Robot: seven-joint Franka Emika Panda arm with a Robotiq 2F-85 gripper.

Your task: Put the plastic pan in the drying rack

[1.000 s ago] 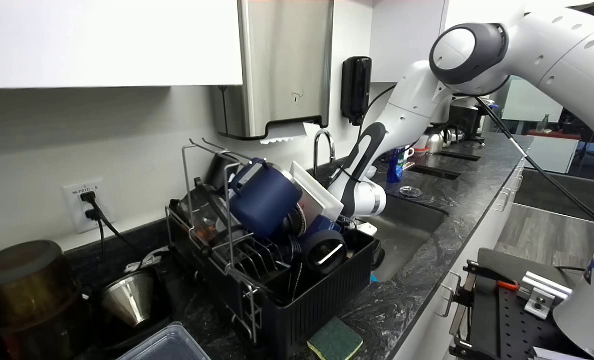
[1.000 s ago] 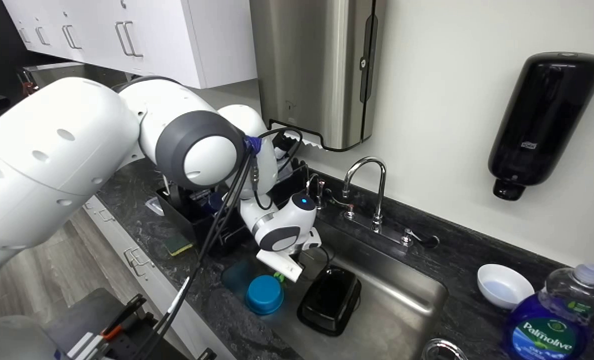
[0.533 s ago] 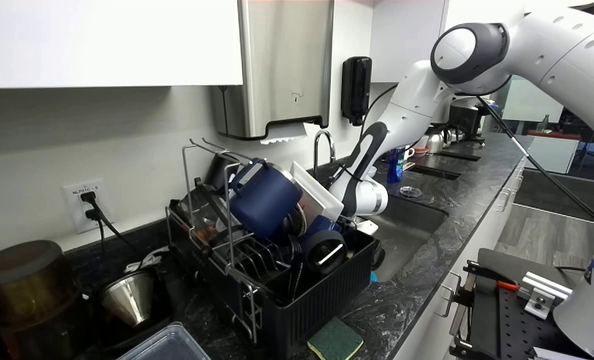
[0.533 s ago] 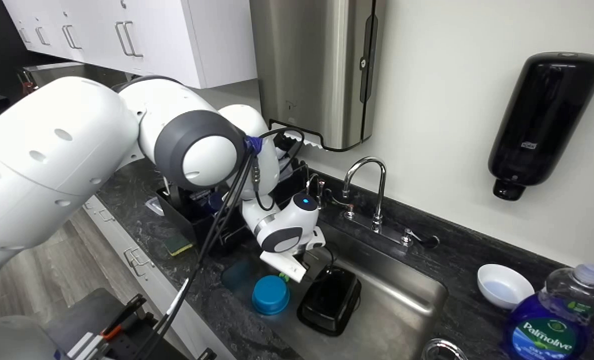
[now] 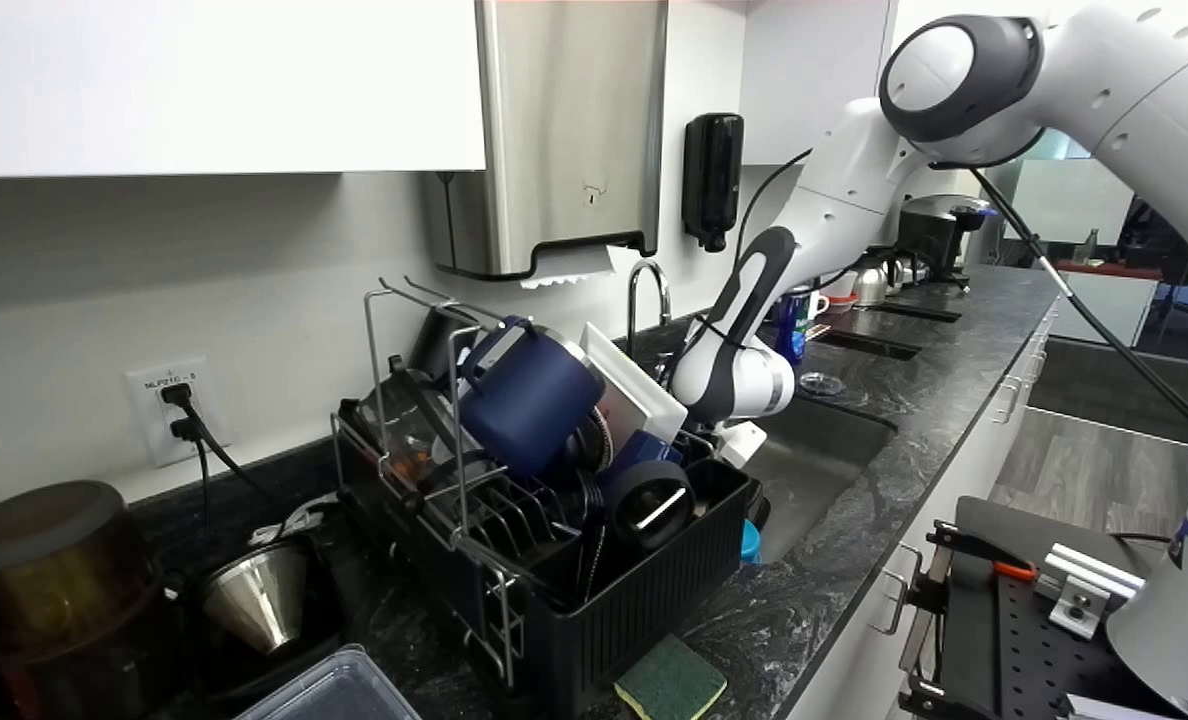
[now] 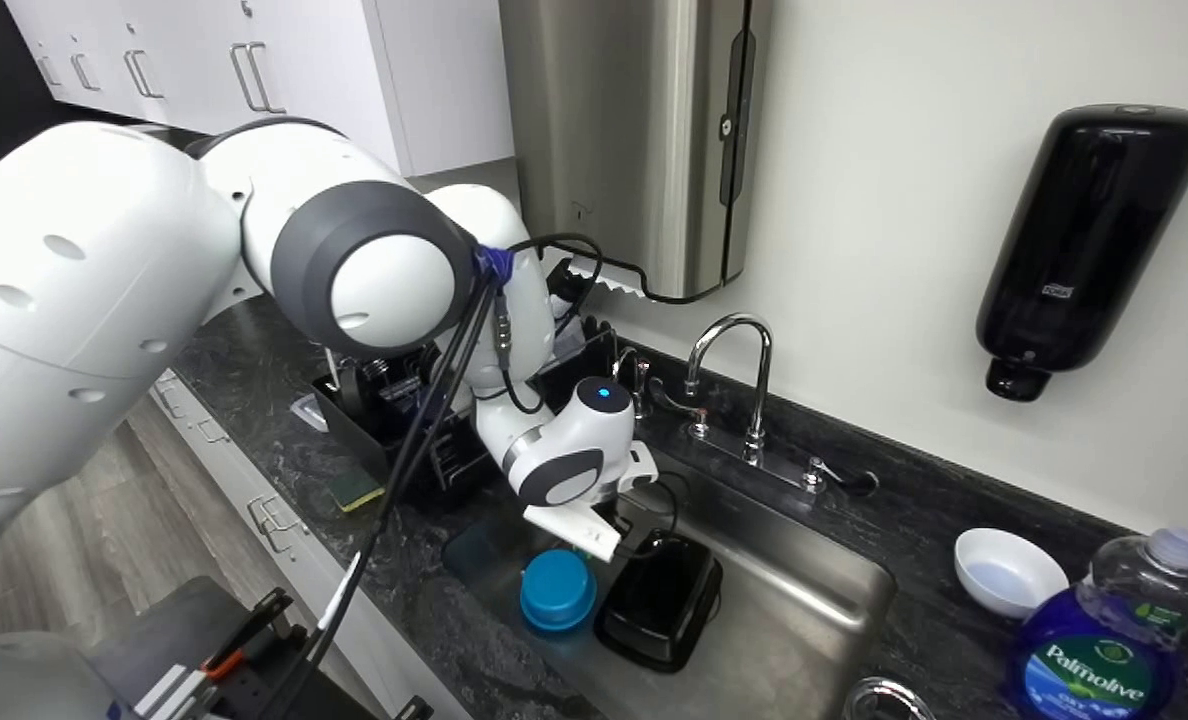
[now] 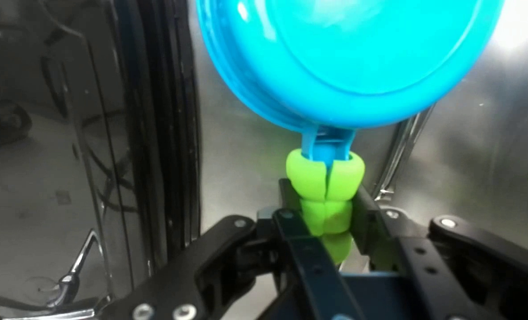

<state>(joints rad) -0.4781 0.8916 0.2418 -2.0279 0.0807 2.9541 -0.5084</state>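
The plastic pan has a light-blue round bowl (image 7: 357, 53) and a green handle (image 7: 346, 178). My gripper (image 7: 326, 202) is shut on the green handle, with one finger on each side of it. The bowl points away from the gripper, with its base facing the wrist camera. In an exterior view the pan (image 6: 557, 590) is over the near left part of the sink, base up. Its edge also shows past the rack in an exterior view (image 5: 751, 541). The black drying rack (image 5: 644, 590) stands beside the sink, crowded with cookware. The fingers are hidden in both exterior views.
A glossy black container (image 6: 659, 600) lies in the metal sink (image 6: 784, 640), right beside the pan. A navy pot (image 5: 529, 400) and a white square dish (image 5: 629, 385) stick up from the rack. A faucet (image 6: 762, 390) stands behind the sink. A sponge (image 5: 671, 680) lies beside the rack.
The arm's elbow has risen and the wrist has moved slightly up. The pan has shifted toward the black container with the gripper, and more of it shows past the rack.
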